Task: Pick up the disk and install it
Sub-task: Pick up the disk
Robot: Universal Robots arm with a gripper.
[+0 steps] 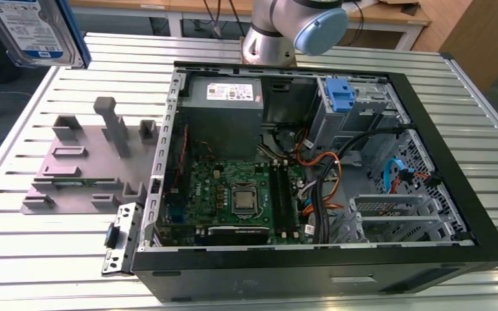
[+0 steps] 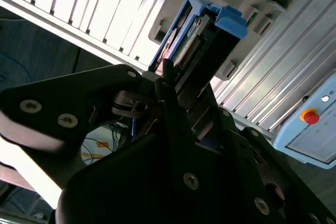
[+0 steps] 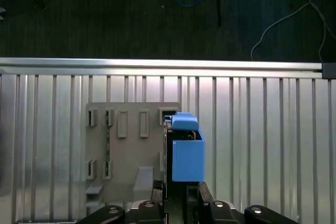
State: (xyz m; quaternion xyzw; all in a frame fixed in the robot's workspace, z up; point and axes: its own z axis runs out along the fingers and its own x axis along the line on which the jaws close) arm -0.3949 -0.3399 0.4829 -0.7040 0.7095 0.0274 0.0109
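The black pincer (image 2: 167,80) was clamped on the upper end of the flat silver-grey disk (image 2: 202,27) with blue plastic side rails, its fingers (image 2: 157,95) pressing on both faces. In the exterior view the disk (image 1: 33,29) hung in the air at the far left, its white-and-blue label facing the camera, well apart from the open black computer case (image 1: 318,269). In the first wrist view the disk (image 3: 187,153) stood upright over the edge of the grey moulded fixture plate (image 3: 131,150), which lay on the ribbed aluminium counter (image 3: 262,129).
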